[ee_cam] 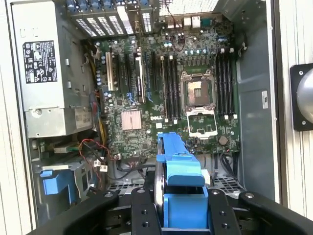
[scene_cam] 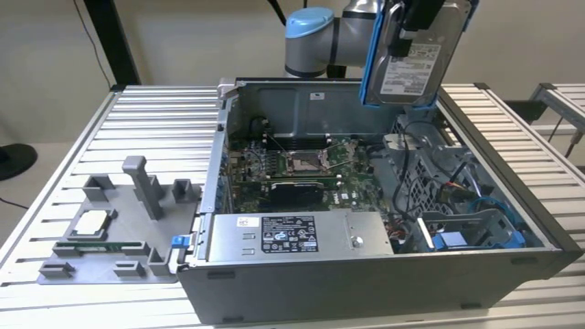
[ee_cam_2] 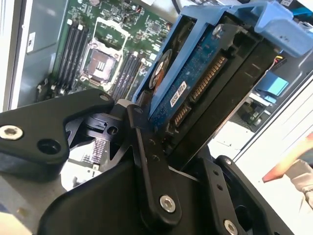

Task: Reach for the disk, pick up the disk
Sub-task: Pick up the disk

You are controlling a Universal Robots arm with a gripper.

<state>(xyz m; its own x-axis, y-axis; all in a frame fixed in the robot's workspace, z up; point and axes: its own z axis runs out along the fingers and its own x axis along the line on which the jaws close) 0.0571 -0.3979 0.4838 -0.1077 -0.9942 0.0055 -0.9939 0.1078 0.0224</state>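
The disk [scene_cam: 413,65] hangs upright above the back right corner of the open computer case [scene_cam: 366,288], its white label facing the exterior view and its blue bracket framing it. My gripper [scene_cam: 422,24] is shut on the disk from above. In the second wrist view the disk [ee_cam_2: 195,81] shows its blue circuit side and connector, clamped between the black fingers [ee_cam_2: 146,156]. In the first wrist view the disk [ee_cam: 178,181] appears edge-on, high over the motherboard [ee_cam: 161,88].
Inside the case lie the motherboard [scene_cam: 302,164], a power supply [scene_cam: 292,236] and a blue caddy [scene_cam: 475,236] among cables. A grey fixture [scene_cam: 119,226] holding a small chip sits on the slatted table at the exterior view's left. A person's sleeve [ee_cam_2: 293,171] is nearby.
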